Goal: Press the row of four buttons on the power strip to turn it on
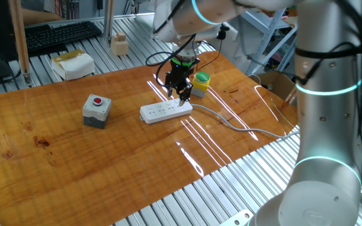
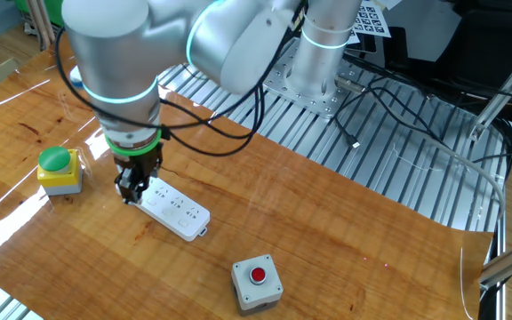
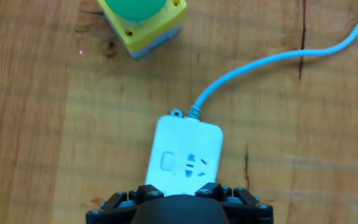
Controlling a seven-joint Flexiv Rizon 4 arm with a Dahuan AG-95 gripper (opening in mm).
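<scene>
The white power strip (image 1: 164, 112) lies on the wooden table, its grey cable (image 1: 231, 120) trailing right. My gripper (image 1: 182, 95) points straight down over the strip's cable end, its tips at or just above the top face. From the other side, the gripper (image 2: 130, 190) stands on the left end of the power strip (image 2: 176, 211). The hand view shows the strip's end (image 3: 188, 146) with one small switch (image 3: 166, 162) beside a socket. The other buttons are hidden under my hand. A side view shows a gap between my fingertips.
A yellow box with a green button (image 1: 200, 83) sits just behind the strip's cable end, close to my gripper. A grey box with a red round button (image 1: 97, 110) stands to the strip's left. The robot's base (image 1: 329, 125) is on the right.
</scene>
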